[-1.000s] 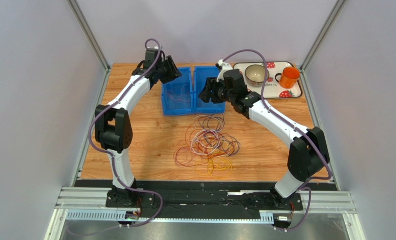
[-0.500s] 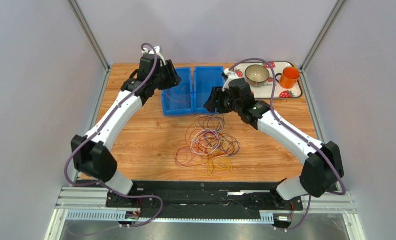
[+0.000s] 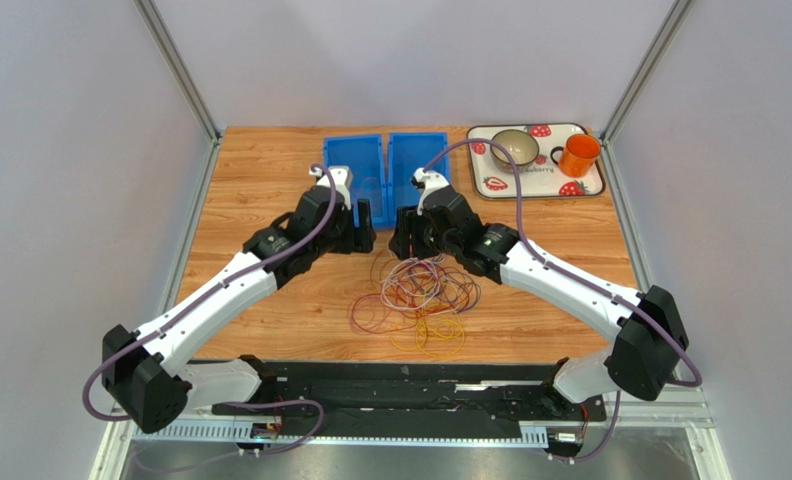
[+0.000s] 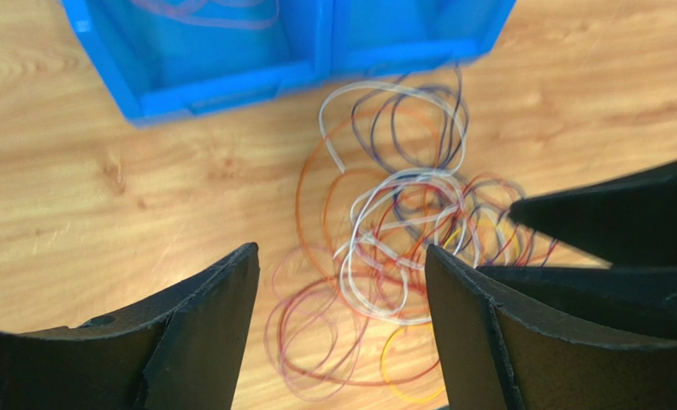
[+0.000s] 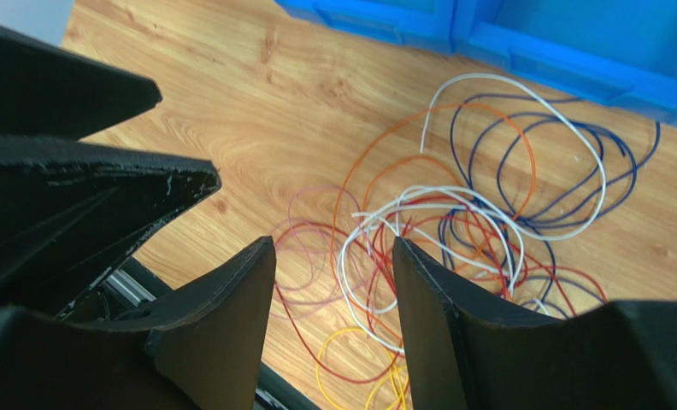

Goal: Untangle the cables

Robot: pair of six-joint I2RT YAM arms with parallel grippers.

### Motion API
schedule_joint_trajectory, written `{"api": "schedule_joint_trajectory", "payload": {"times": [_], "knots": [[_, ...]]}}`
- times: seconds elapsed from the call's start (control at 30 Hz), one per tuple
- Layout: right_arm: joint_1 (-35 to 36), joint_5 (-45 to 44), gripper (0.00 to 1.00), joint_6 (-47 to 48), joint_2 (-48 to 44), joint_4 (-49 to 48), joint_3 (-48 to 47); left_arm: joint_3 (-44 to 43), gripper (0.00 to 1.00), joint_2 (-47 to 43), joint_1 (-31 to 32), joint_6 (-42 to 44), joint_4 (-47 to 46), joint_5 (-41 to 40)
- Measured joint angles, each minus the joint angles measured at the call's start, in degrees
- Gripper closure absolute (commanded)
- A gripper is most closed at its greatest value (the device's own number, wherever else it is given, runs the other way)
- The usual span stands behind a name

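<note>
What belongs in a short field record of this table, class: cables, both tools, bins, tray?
cables: tangled pile on the wooden table, near side of the bins
left tool: open, empty, over the pile's far edge
right tool: open, empty, close beside the left tool
blue bins: two, side by side
tray: far right corner, with bowl and orange mug

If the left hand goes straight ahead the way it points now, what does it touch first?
Probably the tangled cables, whose white loops lie framed between the open fingers of the left hand. Nothing else shows in the way, but depth is unclear.
</note>
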State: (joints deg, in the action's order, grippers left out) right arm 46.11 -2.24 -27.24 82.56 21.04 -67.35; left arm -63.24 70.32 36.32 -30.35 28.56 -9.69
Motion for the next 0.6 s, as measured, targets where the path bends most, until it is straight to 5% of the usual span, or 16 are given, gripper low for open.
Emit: {"api": "schedule_joint_trajectory", "payload": {"times": [0.27,0.6], "knots": [[1.1,-2.4,0.44,-0.8,-5.8,1.7,8.4,13.1,0.26,-7.0,7.2,-3.5,0.5,-4.2],[1.4,-4.0,0.44,-1.4,-7.3,3.4,12.5,20.0,0.33,-5.4,14.8,-9.4,-1.0,-7.8]]}}
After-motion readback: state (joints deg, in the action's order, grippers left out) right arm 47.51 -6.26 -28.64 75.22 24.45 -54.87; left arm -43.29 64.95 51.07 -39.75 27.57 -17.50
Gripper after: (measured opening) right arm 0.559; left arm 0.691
